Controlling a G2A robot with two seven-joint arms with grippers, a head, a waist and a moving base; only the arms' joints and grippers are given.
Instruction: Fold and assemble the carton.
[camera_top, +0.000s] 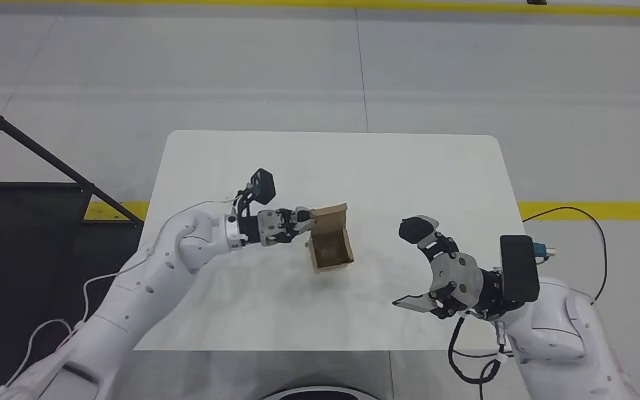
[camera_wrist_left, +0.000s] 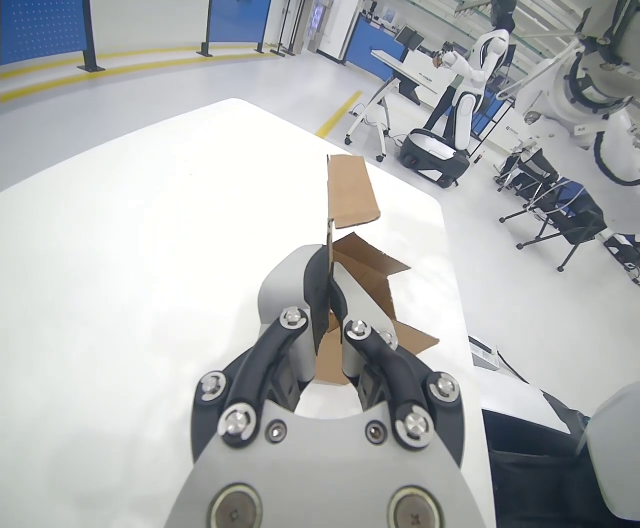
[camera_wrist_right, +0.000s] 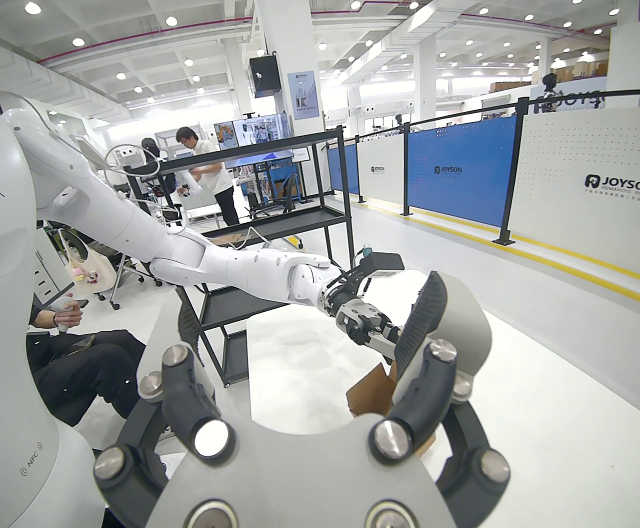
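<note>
Carton (camera_top: 331, 247) sits at table (camera_top: 430, 170) centre, flaps up, left gripper (camera_wrist_left: 330, 287) clamped on one wall panel. Right gripper (camera_top: 416, 267) is spread wide, well apart; I want it brought in low to fold the standing flap while left holds firm w/o crushing cardboard.

White partition panel (camera_wrist_right: 575, 185), right edge: dark logo, wordmark, smaller line beneath.
Blue partition panels (camera_wrist_right: 450, 185), centre right: small dark logo wordmark.
Pillar poster (camera_wrist_right: 303, 95), upper centre: print too small to read.
</note>
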